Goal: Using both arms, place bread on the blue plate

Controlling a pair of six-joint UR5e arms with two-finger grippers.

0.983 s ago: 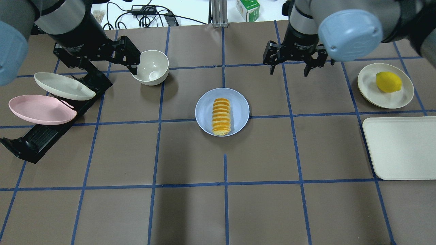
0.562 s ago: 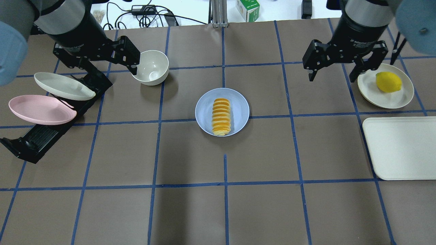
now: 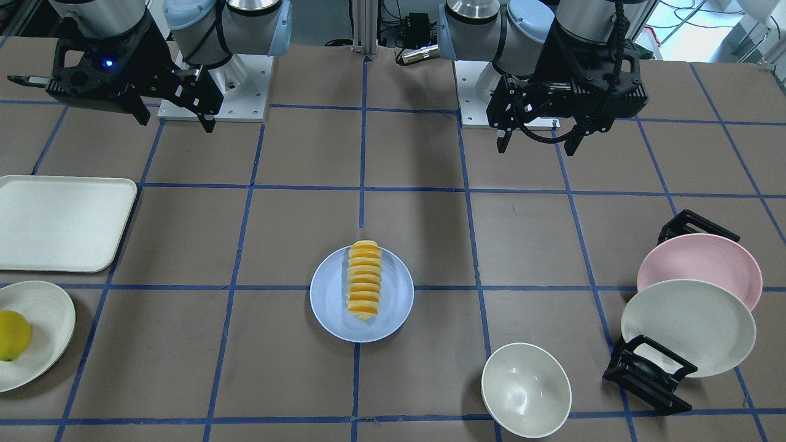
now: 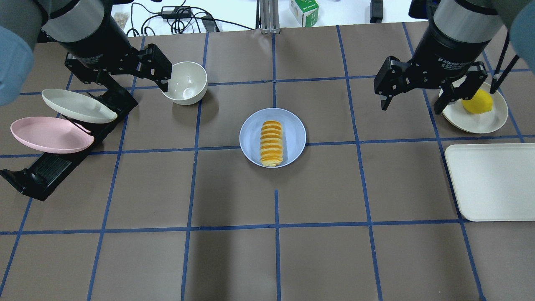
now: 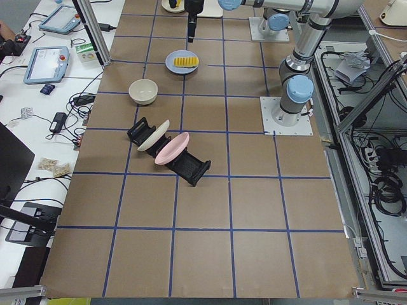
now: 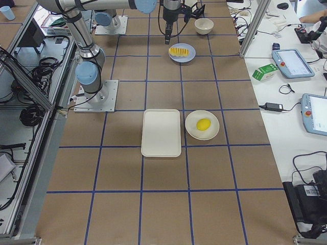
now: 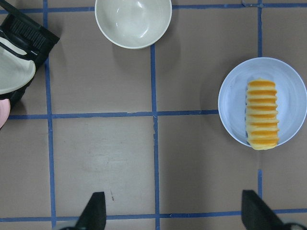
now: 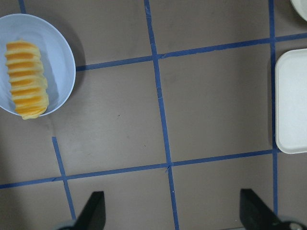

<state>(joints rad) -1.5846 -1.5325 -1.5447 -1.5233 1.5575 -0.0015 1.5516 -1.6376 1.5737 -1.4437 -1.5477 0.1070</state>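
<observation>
Brown paper taped in blue squares covers the table (image 4: 234,259); at its middle the bread (image 4: 271,143) lies on the blue plate (image 4: 294,133), one end at the near rim. Tray (image 4: 493,184) at 3 o'clock and plate rack (image 4: 54,167) at 9 sit well apart from it. Farther off, left gripper (image 3: 537,149) at 10 beside the bowl (image 4: 186,83) and right gripper (image 4: 410,109) at 2 hang empty; wrist views show fingertips (image 7: 96,211) wide apart.

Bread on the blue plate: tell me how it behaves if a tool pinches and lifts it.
Long and ridged, the bread probably grips well across its width but may sag if held at one end. One end reaches the rim of the blue plate, so a lengthwise push could slide it off.
</observation>
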